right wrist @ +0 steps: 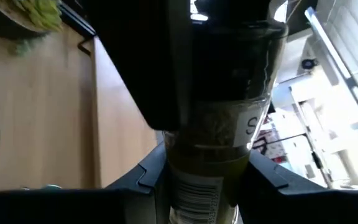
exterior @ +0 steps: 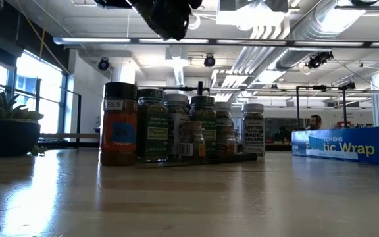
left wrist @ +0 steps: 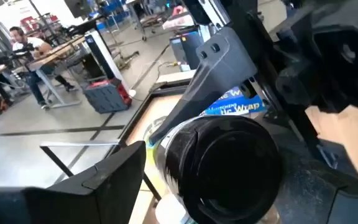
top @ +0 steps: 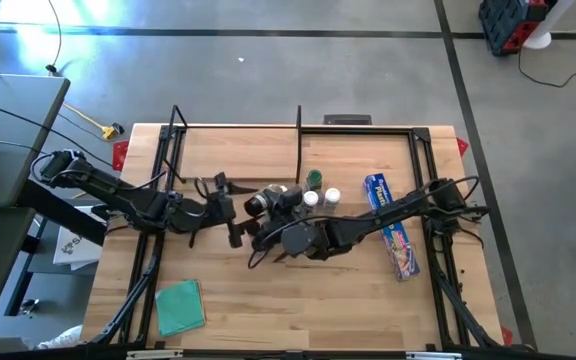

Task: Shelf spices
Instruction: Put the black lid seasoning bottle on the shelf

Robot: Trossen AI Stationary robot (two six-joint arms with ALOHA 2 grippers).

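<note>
The right claw [top: 268, 205] is clamped on a black-capped spice jar [top: 260, 202], held on its side above the middle of the worktop [top: 298, 300]; in the right wrist view the jar [right wrist: 219, 134] shows clear walls, greenish-brown contents, a barcode strip and a label letter "S". The left claw [top: 230, 208] stands just beside the jar's cap end, its fingers spread apart and holding nothing; the left wrist view shows the round black cap [left wrist: 232, 168] close before it. The remaining spices [exterior: 183, 125] stand upright in a tight cluster just beyond the held jar, cylindrical, with black, green and white caps; their labels are too small to read with certainty. The shelf [top: 238, 150], pale wood with thin black uprights, lies at the worktop's far side. A long blue box [exterior: 347, 145] reading "Wrap" lies to the right, and a green cloth [top: 180, 305] lies at the near left. The worktop is pale planked wood, faintly glossy. The room beyond has a grey floor, exposed ceiling ducts, large windows and a seated person [left wrist: 27, 53] at a distant desk.
</note>
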